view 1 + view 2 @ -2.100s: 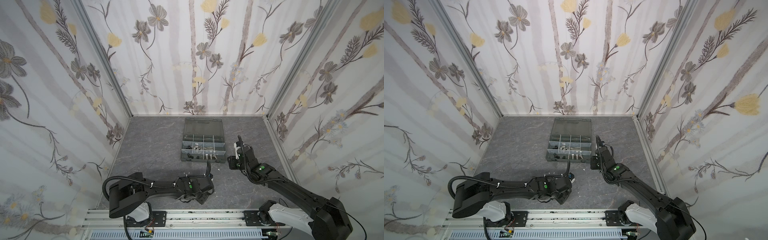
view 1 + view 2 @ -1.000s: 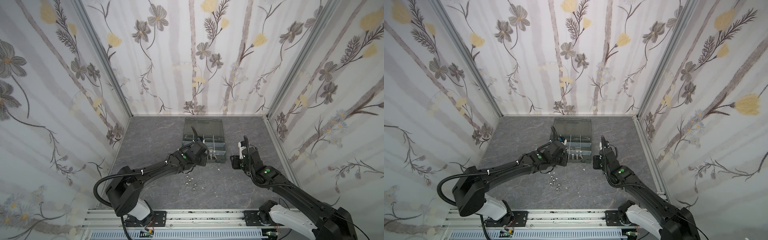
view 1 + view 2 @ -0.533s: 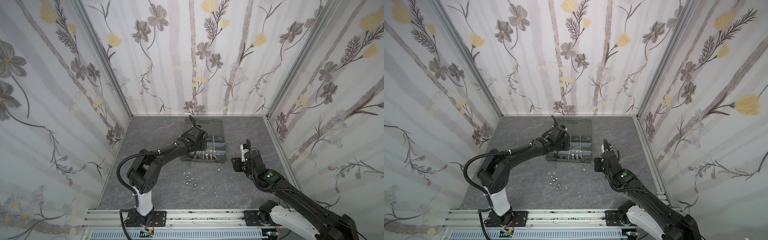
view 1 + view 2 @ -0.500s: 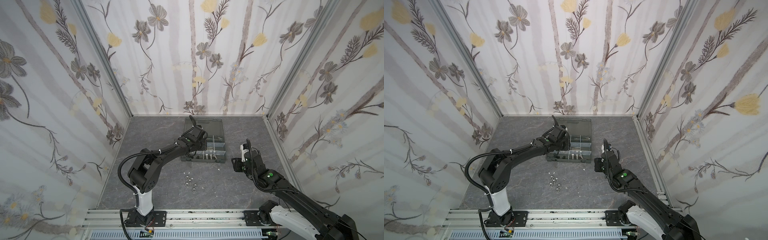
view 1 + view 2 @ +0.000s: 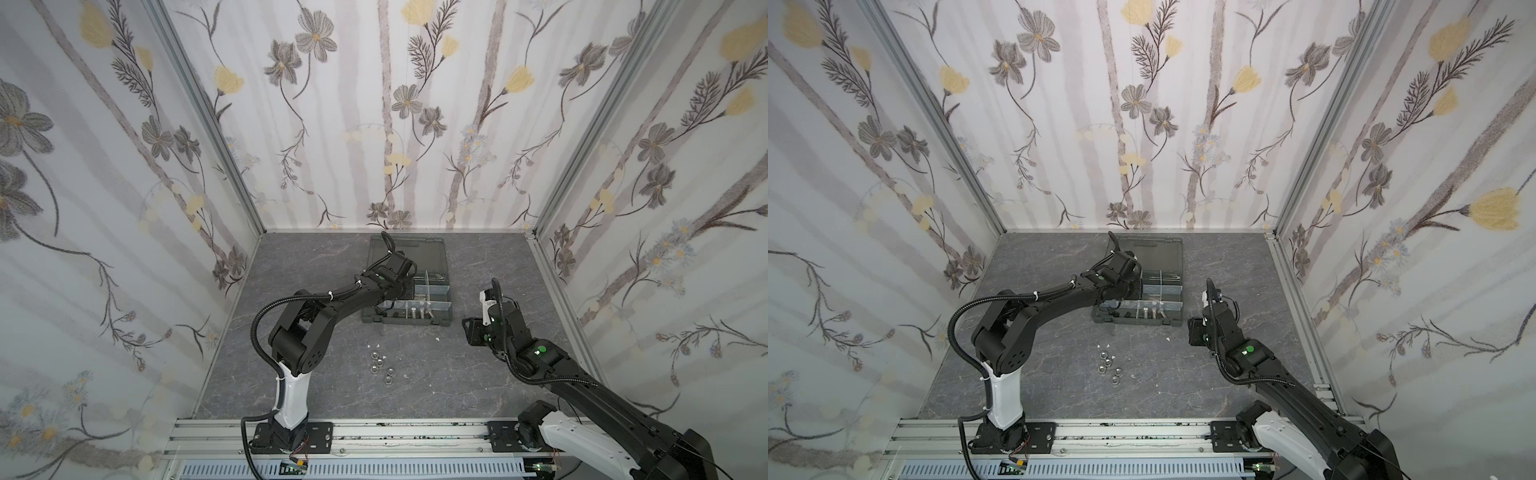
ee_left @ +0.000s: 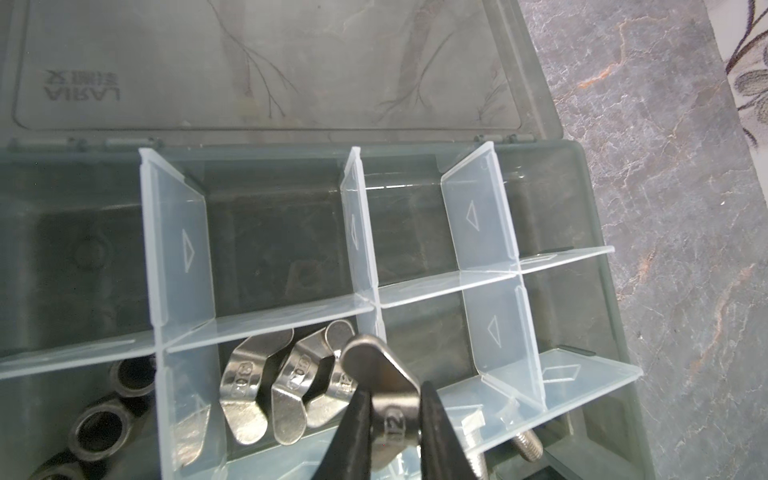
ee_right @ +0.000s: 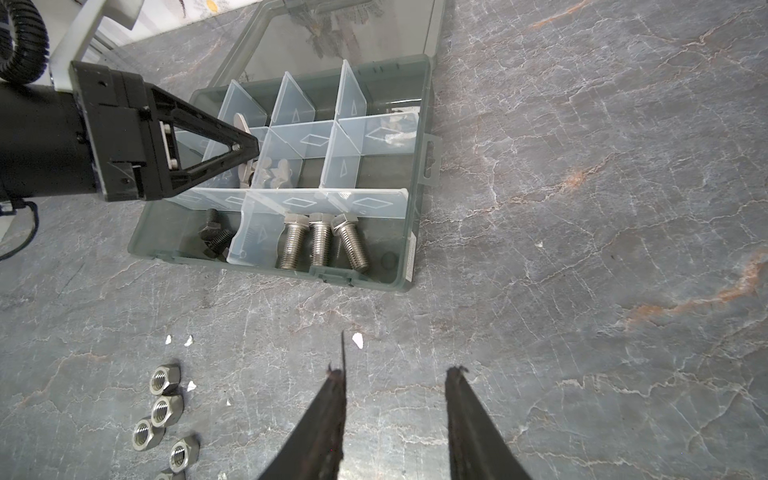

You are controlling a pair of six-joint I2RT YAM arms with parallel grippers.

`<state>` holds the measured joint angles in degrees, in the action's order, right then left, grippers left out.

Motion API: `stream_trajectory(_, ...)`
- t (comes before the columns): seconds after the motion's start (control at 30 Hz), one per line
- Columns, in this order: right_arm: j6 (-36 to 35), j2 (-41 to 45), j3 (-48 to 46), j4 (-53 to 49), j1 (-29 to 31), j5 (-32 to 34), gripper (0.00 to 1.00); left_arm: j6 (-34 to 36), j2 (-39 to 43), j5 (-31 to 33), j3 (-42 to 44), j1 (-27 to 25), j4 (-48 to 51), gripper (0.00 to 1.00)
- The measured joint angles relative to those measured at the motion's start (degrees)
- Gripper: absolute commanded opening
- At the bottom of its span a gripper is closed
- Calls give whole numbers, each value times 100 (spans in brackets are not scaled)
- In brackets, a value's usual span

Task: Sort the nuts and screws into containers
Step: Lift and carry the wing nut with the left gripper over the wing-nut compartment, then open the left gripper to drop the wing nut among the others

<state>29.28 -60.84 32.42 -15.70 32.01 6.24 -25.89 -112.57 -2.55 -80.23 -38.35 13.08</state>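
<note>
In both top views my left arm reaches over the open organiser case (image 5: 405,322) (image 5: 1138,322) at the back of the tabletop (image 5: 316,266). Its wrist hides the left fingers from above. The right fingers (image 5: 471,332) (image 5: 1196,332) hang low over bare tabletop just off the case's right front corner. Five hex nuts (image 5: 380,363) (image 5: 1108,368) lie loose on the tabletop in front of the case, between the two arm bases.

The left wrist view settles the grip. The left fingers (image 6: 351,436) stand narrow, pinched across the hub of a wing nut (image 6: 386,399), one wing pointing up and away from the camera. It hangs above the cell (image 6: 257,345) where three wing nuts (image 6: 266,395) already lie. It sits toward the side of that cell bounded by a pale partition (image 6: 376,316), away from the cell with the black ring nuts (image 6: 97,428). I judge the drop is nearly straight down. The wings' long axis stands upright, so the piece may tip toward that partition as it falls.

From the right wrist view the right fingers (image 7: 328,424) are parted with nothing between them. Ahead I see the left fingers (image 7: 216,145) over the case with the wing nut (image 7: 240,122) edge-on, and the bolts (image 7: 320,245) and black screws (image 7: 214,237) already in the front cells. The hex nuts (image 7: 164,411) lie off to the left of the right fingers. That arm is free, so I would send it for them.
</note>
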Motion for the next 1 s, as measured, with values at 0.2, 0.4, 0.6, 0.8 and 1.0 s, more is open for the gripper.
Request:
stream_trajectory(0.2, -52, 0, 0, -22, -4, -33, 41, -15, 46, 105, 50, 4, 2, 21)
stream_trajectory(0.4, -129, 0, 0, -26, -52, -31, 41, -70, 81, 133, 181, 4, 2, 25)
stream_trajectory(0.6, -131, 55, 0, -42, -59, -31, 44, -111, 83, 197, 210, 4, 2, 47)
stream_trajectory(0.8, -131, 240, 0, -83, -63, -24, 45, -116, 328, 258, 201, 11, 4, 48)
stream_trajectory(1.0, -129, 273, 0, -214, -68, 15, 44, -133, 848, 295, 393, 15, -37, 49)
